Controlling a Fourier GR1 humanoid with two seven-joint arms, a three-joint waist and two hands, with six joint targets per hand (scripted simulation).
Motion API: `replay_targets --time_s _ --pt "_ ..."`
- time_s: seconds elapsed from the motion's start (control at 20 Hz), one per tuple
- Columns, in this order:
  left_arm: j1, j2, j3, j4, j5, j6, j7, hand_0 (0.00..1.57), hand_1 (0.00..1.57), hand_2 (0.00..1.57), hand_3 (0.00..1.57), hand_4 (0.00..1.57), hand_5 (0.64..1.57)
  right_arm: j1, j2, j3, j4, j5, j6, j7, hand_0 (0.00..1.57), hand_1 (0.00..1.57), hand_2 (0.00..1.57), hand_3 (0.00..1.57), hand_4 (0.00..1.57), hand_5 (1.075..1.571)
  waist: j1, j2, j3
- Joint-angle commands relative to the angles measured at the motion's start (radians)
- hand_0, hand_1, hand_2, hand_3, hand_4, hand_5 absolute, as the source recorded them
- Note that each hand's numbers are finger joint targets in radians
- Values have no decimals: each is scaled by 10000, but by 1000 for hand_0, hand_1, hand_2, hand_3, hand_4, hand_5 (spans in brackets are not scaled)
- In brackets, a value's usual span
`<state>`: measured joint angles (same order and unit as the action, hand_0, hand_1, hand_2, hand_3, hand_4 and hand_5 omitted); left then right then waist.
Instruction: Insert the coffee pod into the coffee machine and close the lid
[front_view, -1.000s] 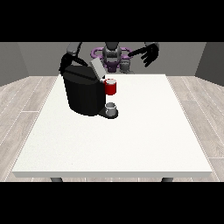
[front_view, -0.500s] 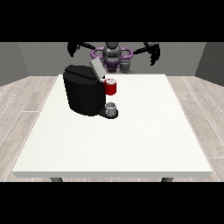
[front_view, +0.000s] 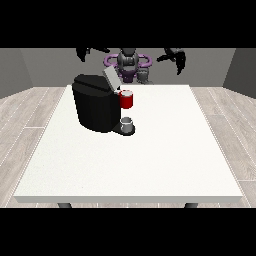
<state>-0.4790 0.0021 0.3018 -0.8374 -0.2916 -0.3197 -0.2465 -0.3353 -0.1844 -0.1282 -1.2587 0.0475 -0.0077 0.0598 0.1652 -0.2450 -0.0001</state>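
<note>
Both robot hands are raised above the far edge of the bench (front_view: 150, 165). The robot hand at the view's left (front_view: 86, 52) is above the machine (front_view: 97, 105); the one at the view's right (front_view: 176, 56) is well apart from it. Whether either's fingers are curled, I cannot tell. A grey thing (front_view: 127, 125) sits at the machine's base, below a red thing at the machine (front_view: 127, 99). The lid (front_view: 111, 78) is tilted up.

Walls: plain grey wall (front_view: 45, 65) stood behind the scene.
Floor: pale wood-look planks (front_view: 25, 110) ran on both sides.
Furniture: large white table (front_view: 150, 165) stood on dark legs (front_view: 64, 205).
Light: soft and even.
</note>
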Motion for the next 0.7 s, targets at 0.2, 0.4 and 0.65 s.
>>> replay_targets --time_s 0.2,0.4,0.65 --pt "397 -19 -780 -1684 536 79 -13 0 0 0 0 382 1571 -1160 -325 -1175 1200 -1145 342 -31 0 0 0 0 186 1571 691 1362 7" --pt "544 58 -1057 -2349 814 452 402 0 0 0 0 346 1571 -2069 -197 -1078 1443 -1244 168 513 0 0 0 0 176 1571 450 1840 4" --pt "1121 139 -1259 -3677 1333 274 1097 0 0 0 0 301 1571 -2382 -101 -634 1814 -933 48 765 0 0 0 0 0 1571 344 1894 2"
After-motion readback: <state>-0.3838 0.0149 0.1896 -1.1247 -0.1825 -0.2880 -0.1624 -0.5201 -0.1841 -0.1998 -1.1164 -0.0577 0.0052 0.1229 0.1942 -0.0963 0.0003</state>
